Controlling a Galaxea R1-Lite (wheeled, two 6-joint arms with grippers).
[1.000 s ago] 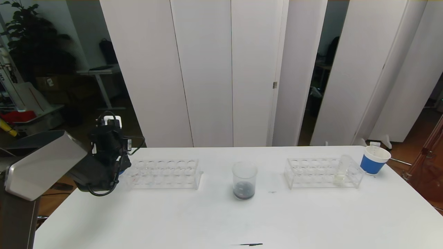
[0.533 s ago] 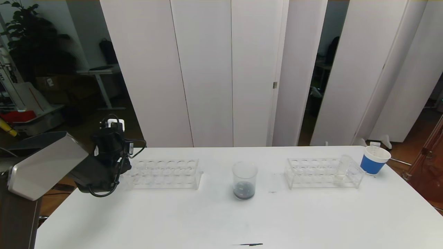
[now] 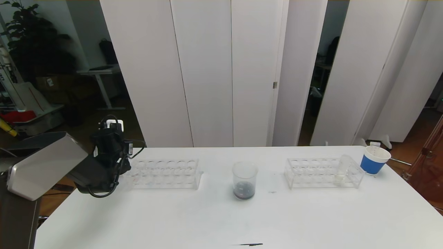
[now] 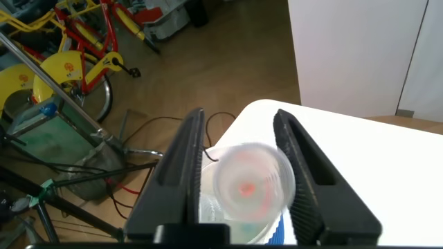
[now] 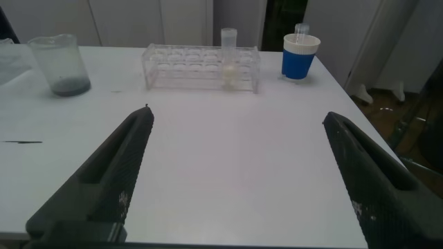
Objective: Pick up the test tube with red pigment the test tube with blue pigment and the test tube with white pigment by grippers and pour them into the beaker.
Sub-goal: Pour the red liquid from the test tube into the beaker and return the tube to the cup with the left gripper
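My left gripper (image 3: 117, 166) hangs over the table's far left corner, beside the left rack (image 3: 164, 174). In the left wrist view a clear test tube with red pigment (image 4: 252, 187) shows end-on and blurred between the fingers. It is over a blue-and-white paper cup (image 4: 208, 221). The left gripper (image 4: 239, 119) is open, with a gap on one side of the tube. The beaker (image 3: 244, 180) stands mid-table with dark liquid in it. The test tube with white pigment (image 3: 341, 171) stands in the right rack (image 3: 322, 173). The blue-pigment tube is out of view. My right gripper (image 5: 235, 117) is open above bare table.
A blue paper cup (image 3: 373, 159) holding a tube stands at the table's far right corner, past the right rack (image 5: 201, 66). A thin dark mark (image 3: 250, 244) lies near the front edge. The beaker (image 5: 64, 66) shows far off in the right wrist view.
The left wrist dipped slightly at the table's left corner, then held almost still. The beaker, both racks and the right-hand cup have not moved.
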